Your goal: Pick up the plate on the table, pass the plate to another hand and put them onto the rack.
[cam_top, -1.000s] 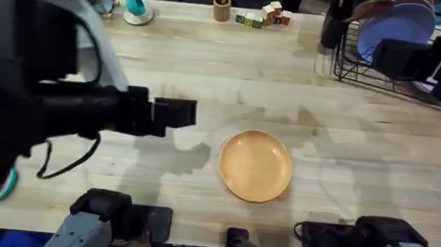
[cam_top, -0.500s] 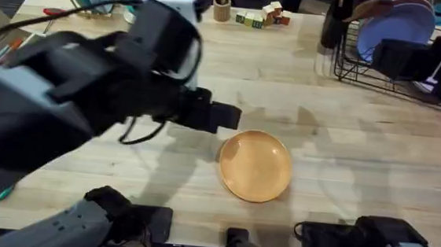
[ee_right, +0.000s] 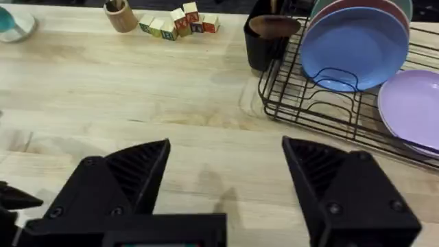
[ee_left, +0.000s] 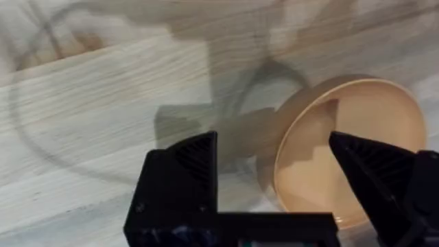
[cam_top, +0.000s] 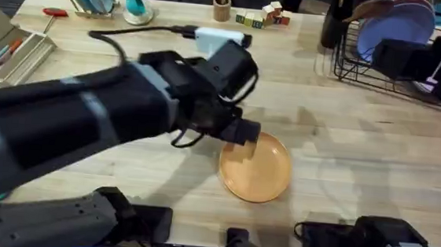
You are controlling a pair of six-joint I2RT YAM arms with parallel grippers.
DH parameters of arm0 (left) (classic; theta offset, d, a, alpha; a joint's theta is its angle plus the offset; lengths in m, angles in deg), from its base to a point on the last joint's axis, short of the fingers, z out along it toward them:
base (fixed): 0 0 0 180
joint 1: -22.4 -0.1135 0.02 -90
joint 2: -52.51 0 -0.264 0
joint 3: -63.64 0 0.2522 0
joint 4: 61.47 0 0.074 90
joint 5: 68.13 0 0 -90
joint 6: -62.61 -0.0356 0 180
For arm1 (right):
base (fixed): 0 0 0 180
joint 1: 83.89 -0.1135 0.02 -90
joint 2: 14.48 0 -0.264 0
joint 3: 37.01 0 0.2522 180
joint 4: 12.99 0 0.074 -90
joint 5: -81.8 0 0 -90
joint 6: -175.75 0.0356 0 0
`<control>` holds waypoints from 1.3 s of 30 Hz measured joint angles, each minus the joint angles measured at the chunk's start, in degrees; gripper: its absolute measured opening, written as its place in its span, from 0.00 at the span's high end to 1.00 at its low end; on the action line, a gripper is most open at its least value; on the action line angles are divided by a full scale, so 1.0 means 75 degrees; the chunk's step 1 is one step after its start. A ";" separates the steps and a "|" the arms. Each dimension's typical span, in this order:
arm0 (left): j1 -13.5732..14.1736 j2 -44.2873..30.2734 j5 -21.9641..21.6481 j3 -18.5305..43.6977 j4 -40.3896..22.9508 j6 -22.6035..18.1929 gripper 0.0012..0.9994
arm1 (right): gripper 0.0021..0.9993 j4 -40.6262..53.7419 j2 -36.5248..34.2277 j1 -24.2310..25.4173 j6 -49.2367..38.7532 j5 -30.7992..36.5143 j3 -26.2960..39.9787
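- The orange plate (cam_top: 258,167) lies flat on the worktop (cam_top: 359,166), near its front edge.
- The left hand (ee_left: 274,161) hangs spread over the plate's left rim, not pinching it.
- The right hand (ee_right: 226,171) is spread too, empty, near the black rack (ee_right: 329,103) with blue and lilac plates.

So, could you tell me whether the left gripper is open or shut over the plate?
Open. In the left wrist view the left gripper has its fingers spread apart, straddling the near rim of the plate, which lies flat on the table.
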 joint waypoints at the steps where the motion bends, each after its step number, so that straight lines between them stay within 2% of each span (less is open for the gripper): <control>1: 0.0081 -0.0116 -0.0047 0.0000 -0.0002 0.0009 0.00 | 0.01 -0.0003 0.0001 0.0000 0.0000 0.0000 -0.0002; 4: 0.0237 -0.0476 -0.0155 0.0000 0.0024 0.0034 0.00 | 0.01 0.0000 -0.0002 0.0000 0.0000 0.0000 -0.0002; 9: 0.0291 -0.0929 -0.0195 0.0000 0.0024 0.0055 0.00 | 0.01 0.0000 0.0000 0.0000 0.0000 0.0000 -0.0002; 19: 0.0291 -0.0962 -0.0166 0.0000 0.0009 0.0062 0.00 | 0.01 0.0000 0.0001 0.0000 0.0000 0.0000 -0.0002; 24: 0.0291 -0.1219 -0.0198 0.0111 -0.0235 0.0400 0.00 | 0.01 0.0000 -0.0002 0.0000 0.0000 0.0000 -0.0002; 29: 0.0291 -0.1329 -0.0195 0.0210 -0.0293 0.0487 0.02 | 0.01 0.0000 -0.0001 0.0000 0.0000 0.0000 -0.0002; 31: 0.0289 -0.1335 -0.0232 0.0216 -0.0300 0.0533 0.12 | 0.01 0.0000 0.0000 0.0000 0.0000 0.0001 -0.0002; 33: 0.0274 -0.1343 -0.0337 0.0213 -0.0345 0.0574 0.27 | 0.01 0.0000 0.0001 0.0000 0.0000 0.0000 -0.0002; 39: 0.0262 -0.1358 -0.0309 0.0221 -0.0308 0.0721 0.60 | 0.01 0.0000 -0.0015 0.0000 0.0000 0.0000 -0.0002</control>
